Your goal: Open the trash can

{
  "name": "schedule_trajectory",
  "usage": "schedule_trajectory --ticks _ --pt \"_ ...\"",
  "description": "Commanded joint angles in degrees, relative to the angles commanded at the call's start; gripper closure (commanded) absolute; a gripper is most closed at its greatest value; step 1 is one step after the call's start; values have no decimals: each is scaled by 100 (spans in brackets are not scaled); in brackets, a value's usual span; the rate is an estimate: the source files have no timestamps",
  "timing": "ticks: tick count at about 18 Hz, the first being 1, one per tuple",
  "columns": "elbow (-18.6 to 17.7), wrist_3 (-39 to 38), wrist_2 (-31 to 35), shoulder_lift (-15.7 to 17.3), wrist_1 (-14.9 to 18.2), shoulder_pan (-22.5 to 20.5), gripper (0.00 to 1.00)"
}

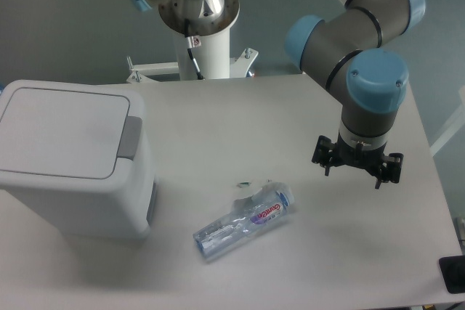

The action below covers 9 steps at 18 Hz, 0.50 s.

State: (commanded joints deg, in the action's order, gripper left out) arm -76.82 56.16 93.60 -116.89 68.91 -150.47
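The trash can (73, 161) is a large boxy white bin at the left of the table. Its flat lid (62, 132) lies shut, and the grey push-button tab (131, 137) sits on its right edge. My gripper (353, 178) hangs over the right part of the table, pointing down, far to the right of the bin. Its jaws stand apart and hold nothing.
A clear plastic bottle (243, 221) lies on its side between the bin and the gripper, with a small scrap (245, 184) just behind it. The arm's white base post (200, 41) stands at the table's back edge. A dark object (454, 274) sits at the right edge.
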Motion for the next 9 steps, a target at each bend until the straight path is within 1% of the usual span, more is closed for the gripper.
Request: schedule_trajectory --ticks 4,9 --pt "-9 -52 -35 9 9 0 0" --pt "61 -62 -289 18 0 17 0"
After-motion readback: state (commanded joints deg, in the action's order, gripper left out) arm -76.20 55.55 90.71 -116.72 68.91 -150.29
